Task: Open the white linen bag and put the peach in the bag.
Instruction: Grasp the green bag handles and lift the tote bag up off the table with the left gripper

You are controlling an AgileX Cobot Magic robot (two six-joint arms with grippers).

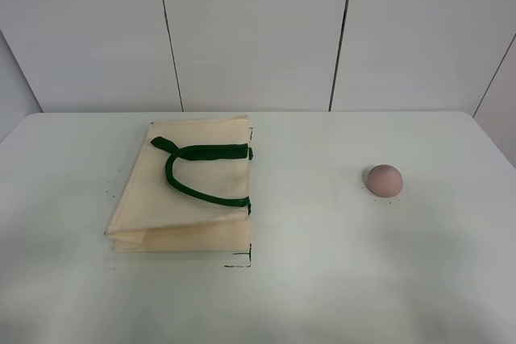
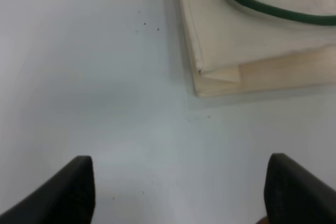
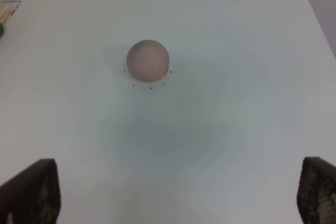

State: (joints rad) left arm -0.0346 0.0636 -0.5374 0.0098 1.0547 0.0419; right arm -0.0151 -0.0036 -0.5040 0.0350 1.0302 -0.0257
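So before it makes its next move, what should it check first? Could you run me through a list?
1. Bag open: not ok, it lies flat and shut on the table.
2. Handles reachable: ok, they lie on top of the bag.
3. Peach free to pick: ok, it sits alone, apart from the bag.
4. Left gripper ready: ok, open and empty, near the bag's corner.
5. Right gripper ready: ok, open and empty, facing the peach.
6. Which edge is the bag's mouth: cannot tell.
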